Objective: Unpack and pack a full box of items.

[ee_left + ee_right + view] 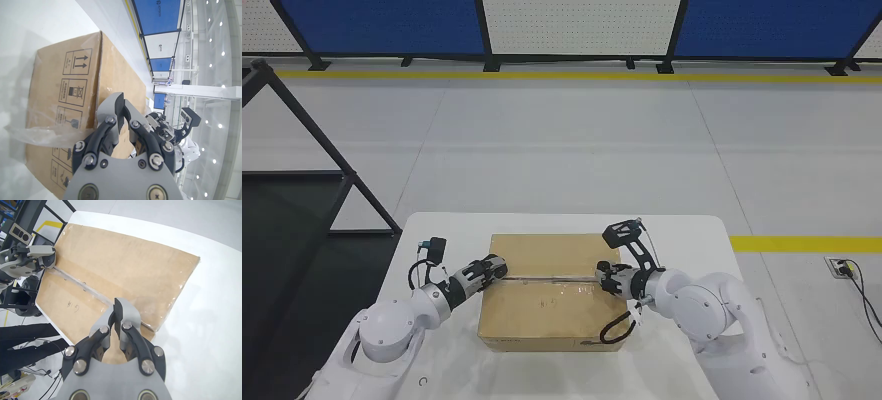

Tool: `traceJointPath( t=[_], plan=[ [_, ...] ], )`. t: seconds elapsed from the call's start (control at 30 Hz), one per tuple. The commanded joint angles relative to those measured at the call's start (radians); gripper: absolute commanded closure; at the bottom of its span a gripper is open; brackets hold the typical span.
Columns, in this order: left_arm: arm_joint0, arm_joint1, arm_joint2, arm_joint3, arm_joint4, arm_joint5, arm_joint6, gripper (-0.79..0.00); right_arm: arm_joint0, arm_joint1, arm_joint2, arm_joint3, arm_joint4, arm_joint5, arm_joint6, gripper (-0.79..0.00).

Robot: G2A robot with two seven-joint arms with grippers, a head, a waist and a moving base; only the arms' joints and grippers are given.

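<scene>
A closed cardboard box (542,310) (117,62) (122,262) lies in the middle of the white table (442,240). A bunched strip of clear tape (552,276) (83,285) runs along its top seam from one end to the other. My right gripper (604,277) (116,308) is at the right end of the seam, shut on that strip. At the left end, over the box's edge, my left gripper (494,267) (122,106) (46,265) is shut with nothing seen between its pads. Loose clear tape (37,134) hangs off the box's left side.
A black metal frame (302,140) stands on the floor left of the table. Bare table top (208,294) surrounds the box on its far and right sides. The box's near edge has a wide stretch of bare table in front of it.
</scene>
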Motion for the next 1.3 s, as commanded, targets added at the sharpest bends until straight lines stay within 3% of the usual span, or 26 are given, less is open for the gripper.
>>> traceJointPath(
  t=[0.0,0.8,1.27],
  plan=[
    [0.001,0.000,-0.001,-0.002,0.000,0.001,0.000,0.000,-0.005,0.002,0.009,-0.004,-0.004,0.003,-0.009,0.000],
    [0.035,0.002,-0.061,-0.081,-0.020,0.003,0.012,0.000,0.032,0.006,-0.015,0.073,0.039,-0.032,0.013,0.000],
    [0.091,0.010,-0.155,-0.149,-0.066,-0.008,0.034,0.000,-0.001,0.011,-0.045,-0.073,-0.084,-0.037,-0.093,0.000]
  ],
)
